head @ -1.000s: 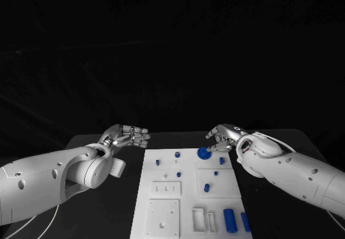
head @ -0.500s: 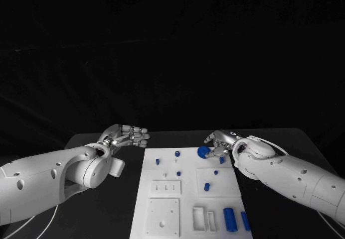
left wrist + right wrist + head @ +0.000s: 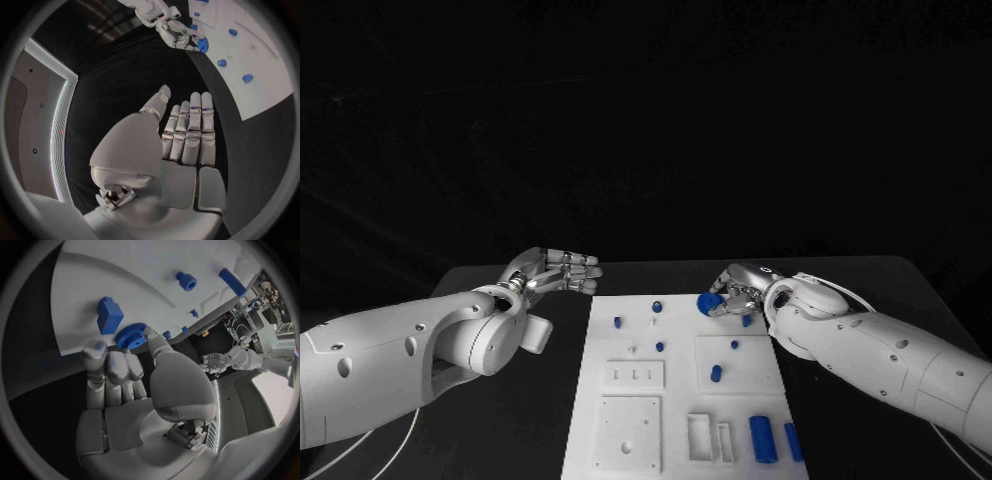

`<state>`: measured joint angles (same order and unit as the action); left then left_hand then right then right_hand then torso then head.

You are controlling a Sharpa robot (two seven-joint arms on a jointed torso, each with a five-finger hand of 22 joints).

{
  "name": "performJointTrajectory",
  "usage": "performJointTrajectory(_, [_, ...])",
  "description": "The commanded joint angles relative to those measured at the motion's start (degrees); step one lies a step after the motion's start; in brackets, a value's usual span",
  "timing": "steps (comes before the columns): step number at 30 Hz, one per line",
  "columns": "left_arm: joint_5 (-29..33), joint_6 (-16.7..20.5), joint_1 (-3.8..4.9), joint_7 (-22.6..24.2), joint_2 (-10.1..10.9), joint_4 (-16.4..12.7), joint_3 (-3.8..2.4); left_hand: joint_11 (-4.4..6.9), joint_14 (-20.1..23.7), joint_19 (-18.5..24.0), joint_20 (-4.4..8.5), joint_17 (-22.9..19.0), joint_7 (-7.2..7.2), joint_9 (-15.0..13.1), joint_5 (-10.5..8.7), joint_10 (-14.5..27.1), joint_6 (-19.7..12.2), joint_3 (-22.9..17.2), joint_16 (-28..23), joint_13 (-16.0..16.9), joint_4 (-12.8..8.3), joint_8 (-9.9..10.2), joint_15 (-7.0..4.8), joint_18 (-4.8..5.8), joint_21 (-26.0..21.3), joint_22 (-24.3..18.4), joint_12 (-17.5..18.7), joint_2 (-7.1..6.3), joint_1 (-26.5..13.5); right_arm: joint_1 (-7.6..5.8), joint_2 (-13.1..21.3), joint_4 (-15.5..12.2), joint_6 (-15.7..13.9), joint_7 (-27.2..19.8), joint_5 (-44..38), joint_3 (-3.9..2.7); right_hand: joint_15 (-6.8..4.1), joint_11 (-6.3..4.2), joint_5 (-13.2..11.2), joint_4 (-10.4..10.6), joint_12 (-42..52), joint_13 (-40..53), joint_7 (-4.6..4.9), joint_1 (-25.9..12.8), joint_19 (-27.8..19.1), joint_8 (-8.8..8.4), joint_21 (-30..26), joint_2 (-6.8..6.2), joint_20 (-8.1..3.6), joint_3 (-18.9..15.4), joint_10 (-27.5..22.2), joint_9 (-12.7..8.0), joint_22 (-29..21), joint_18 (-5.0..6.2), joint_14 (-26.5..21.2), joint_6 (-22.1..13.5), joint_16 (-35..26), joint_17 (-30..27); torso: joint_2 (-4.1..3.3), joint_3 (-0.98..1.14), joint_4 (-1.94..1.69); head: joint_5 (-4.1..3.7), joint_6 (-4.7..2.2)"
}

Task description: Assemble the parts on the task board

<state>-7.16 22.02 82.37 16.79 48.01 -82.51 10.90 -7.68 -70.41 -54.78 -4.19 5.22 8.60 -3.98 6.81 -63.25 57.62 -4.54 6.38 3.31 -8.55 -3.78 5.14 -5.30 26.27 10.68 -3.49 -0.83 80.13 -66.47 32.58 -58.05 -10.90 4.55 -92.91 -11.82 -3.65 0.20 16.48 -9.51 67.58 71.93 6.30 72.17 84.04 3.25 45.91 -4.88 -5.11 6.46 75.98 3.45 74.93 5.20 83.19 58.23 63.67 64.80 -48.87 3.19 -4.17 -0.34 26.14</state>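
One blue gear point(image 3: 710, 302) in the right hand point(image 3: 740, 288), seemingly pinched.

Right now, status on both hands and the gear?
Right hand pinches blue gear at task board far edge. Left hand open, off board. Nothing in the way.

The task board point(image 3: 678, 400) lay in the middle of the desk point(image 3: 848, 275), between the two arms. The left hand point(image 3: 557, 273) hovered over the desk just beside the board's far left corner, apart from it. The right hand point(image 3: 740, 290) was at the board's far right corner, pinching a gear point(image 3: 710, 302) just above the board. A small block point(image 3: 746, 321) stood just beside that gear. Several pegs point(image 3: 617, 323) stood across the far half of the board. Two long parts point(image 3: 762, 440) lay side by side at the near right corner, right of a pair of slots point(image 3: 700, 440).
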Motion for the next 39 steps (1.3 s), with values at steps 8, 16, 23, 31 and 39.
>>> performJointTrajectory(8, [-0.48,-0.95,0.05,0.55,-0.12,-0.04,-0.03,0.06,0.24,-0.04,0.00,-0.10,0.19,0.02,0.13,0.36,-0.26,0.09,-0.31,0.07,0.19,0.10,0.11,0.29,0.18,-0.06,0.04,-0.44,0.12,0.36,-0.18,0.44,2.22,-0.79,0.47,0.15,-0.35,-0.43,-0.03,-0.92,0.57,0.50,-0.67,-1.69,2.64,0.32,0.68,1.72,-0.06,1.98,0.69,0.16,5.54,-0.28,0.32,2.95,0.36,0.25,0.06,0.07,0.13,0.04,0.14])
performJointTrajectory(16, [-0.55,-1.00,0.05,0.46,-0.11,-0.06,-0.03,0.06,0.24,-0.04,0.00,-0.10,0.19,0.02,0.13,0.36,-0.26,0.09,-0.31,0.07,0.19,0.10,0.11,0.29,0.18,-0.06,0.04,-0.44,0.12,0.37,-0.30,0.44,1.95,-0.39,0.32,0.15,-0.43,-0.55,-0.37,-1.32,0.64,0.67,-1.01,-2.04,2.58,0.33,0.81,2.19,-0.14,2.45,0.81,0.25,5.54,-0.37,0.35,4.92,0.43,0.34,0.00,0.06,0.15,-0.19,-0.05])
performJointTrajectory(23, [-0.59,-1.01,0.05,0.34,-0.08,-0.03,-0.02,0.06,0.24,-0.04,0.00,-0.10,0.19,0.02,0.13,0.36,-0.26,0.09,-0.31,0.07,0.19,0.10,0.11,0.29,0.18,-0.06,0.04,-0.44,0.12,0.37,-0.42,0.19,1.08,0.20,-0.33,0.15,-0.67,-0.87,-0.30,-1.60,0.82,0.90,-1.51,-2.35,2.60,0.30,1.15,2.43,-0.37,3.30,1.09,0.24,5.60,-0.58,0.38,6.27,0.46,0.40,0.04,0.08,0.09,-0.35,-0.03])
performJointTrajectory(31, [-0.61,-1.04,0.05,0.28,-0.10,0.07,0.00,0.05,0.28,0.03,0.00,-0.10,0.20,0.02,0.21,0.42,-0.27,0.07,-0.33,0.07,0.03,0.10,0.12,0.27,0.34,-0.25,0.04,-0.37,0.22,0.37,-0.45,-0.17,0.05,0.79,-1.69,0.15,-0.83,-1.01,-0.58,-1.82,0.84,1.03,-1.80,-2.40,2.58,0.30,1.36,2.40,-0.55,4.31,1.25,0.24,5.62,-0.75,0.40,7.34,0.46,0.44,0.06,0.05,0.05,-0.47,-0.04])
performJointTrajectory(39, [-0.63,-1.05,0.05,0.22,-0.11,0.17,0.01,0.05,0.28,0.03,0.00,-0.10,0.20,0.02,0.21,0.42,-0.27,0.07,-0.33,0.07,0.03,0.10,0.12,0.27,0.34,-0.25,0.04,-0.37,0.22,0.37,-0.22,-1.30,-3.40,1.03,-5.14,0.15,-1.00,-1.19,-0.91,-2.41,0.68,1.04,-2.08,-2.22,2.61,0.31,1.69,2.12,-0.72,7.27,1.39,0.26,5.66,-0.87,0.42,8.63,0.36,0.38,0.08,0.09,0.10,-0.45,-0.05])
